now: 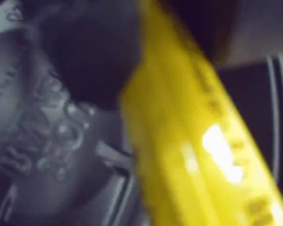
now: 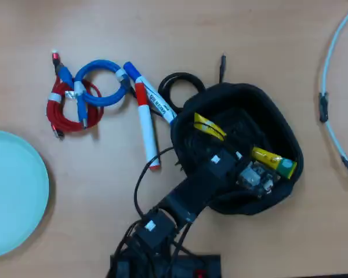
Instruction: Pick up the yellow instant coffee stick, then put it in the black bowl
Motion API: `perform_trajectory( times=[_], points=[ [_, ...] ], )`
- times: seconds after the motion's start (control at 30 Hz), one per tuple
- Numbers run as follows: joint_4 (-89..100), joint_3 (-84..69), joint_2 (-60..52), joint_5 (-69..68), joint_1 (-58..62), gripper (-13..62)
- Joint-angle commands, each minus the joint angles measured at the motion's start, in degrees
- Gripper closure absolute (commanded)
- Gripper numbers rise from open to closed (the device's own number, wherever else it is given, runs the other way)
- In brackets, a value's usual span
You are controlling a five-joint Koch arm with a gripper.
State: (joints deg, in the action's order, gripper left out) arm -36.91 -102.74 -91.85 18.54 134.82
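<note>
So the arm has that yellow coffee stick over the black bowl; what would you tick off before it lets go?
1. Yellow instant coffee stick within the black bowl's outline in the overhead view: ok.
2. Stick lying on the bowl's bottom rather than hanging: not yet; the gripper still holds it.
3. Jaws of the gripper closed on the stick: ok; the wrist view, though blurred, shows it held.
4. Red-and-white marker and blue-and-white marker outside the bowl: ok.
5. Coiled black cable outside the rim: ok.
</note>
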Motion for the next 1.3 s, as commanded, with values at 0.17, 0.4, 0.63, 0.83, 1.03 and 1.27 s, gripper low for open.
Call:
perform_trajectory(
  times=[0.17,0.4,0.63,0.83,1.03,1.27],
  points=[
    [5.0,-1.4,-2.1,-0.4,0.0,55.8],
    [5.1,-4.5,-2.1,-0.4,-0.8,55.6],
    [5.8,-5.4,-0.6,0.4,-2.1,53.8],
    [7.2,-6.0,-0.4,0.4,-2.5,45.5],
    [7.4,-6.3,-0.4,0.4,-2.5,30.0],
    [7.4,-6.1,-0.7,-0.1,-2.8,12.7]
  ],
)
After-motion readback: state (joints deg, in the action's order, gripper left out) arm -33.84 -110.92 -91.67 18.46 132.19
